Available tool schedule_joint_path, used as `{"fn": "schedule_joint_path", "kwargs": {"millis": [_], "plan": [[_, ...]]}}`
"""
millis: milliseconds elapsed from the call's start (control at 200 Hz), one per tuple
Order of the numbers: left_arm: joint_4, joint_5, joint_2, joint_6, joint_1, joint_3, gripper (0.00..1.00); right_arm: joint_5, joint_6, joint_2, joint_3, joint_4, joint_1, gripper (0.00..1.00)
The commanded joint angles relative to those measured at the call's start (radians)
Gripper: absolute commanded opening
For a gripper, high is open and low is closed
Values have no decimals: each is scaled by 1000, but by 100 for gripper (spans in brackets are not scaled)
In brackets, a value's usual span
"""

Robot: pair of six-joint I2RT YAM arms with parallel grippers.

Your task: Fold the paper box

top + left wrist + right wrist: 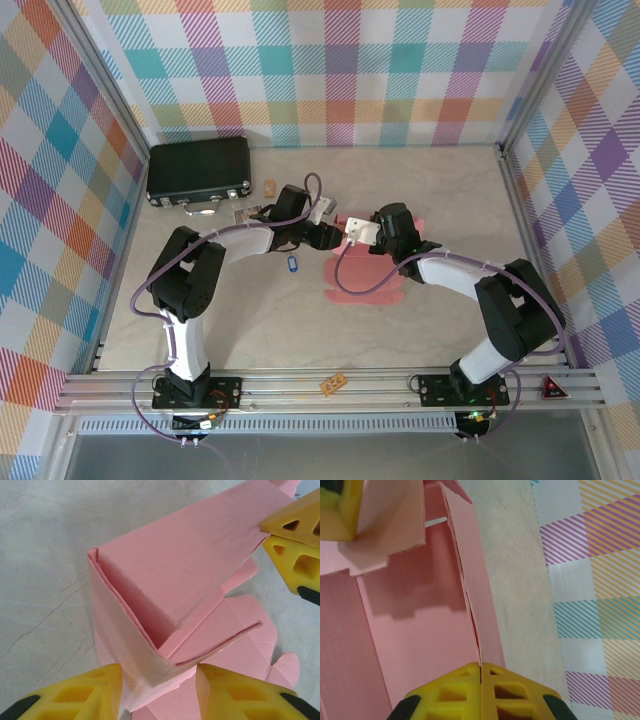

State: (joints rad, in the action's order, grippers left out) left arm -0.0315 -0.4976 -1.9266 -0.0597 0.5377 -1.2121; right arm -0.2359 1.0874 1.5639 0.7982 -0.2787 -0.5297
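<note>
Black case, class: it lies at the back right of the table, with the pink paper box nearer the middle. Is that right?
No. The top external view shows the black case at the back left of the table, not the back right. The pink paper box does lie nearer the middle.

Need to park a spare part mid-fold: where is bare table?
Bare table runs along the back wall right of the black case, and between the paper box and the right wall. The near strip between the left arm and right arm is free too. Crowded: the centre, where both meet at the box.
</note>
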Motion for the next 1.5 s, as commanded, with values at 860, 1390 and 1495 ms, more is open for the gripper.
{"fn": "schedule_joint_path", "kwargs": {"millis": [860, 1390, 1495], "plan": [[-208, 483, 51, -2, 102, 135, 40, 43, -56, -52, -21, 57, -36, 0], [-281, 520, 26, 8, 102, 127, 37, 79, -81, -88, -33, 116, -47, 0], [-307, 530, 21, 3, 102, 126, 35, 80, -83, -82, -25, 123, -49, 0]]}}
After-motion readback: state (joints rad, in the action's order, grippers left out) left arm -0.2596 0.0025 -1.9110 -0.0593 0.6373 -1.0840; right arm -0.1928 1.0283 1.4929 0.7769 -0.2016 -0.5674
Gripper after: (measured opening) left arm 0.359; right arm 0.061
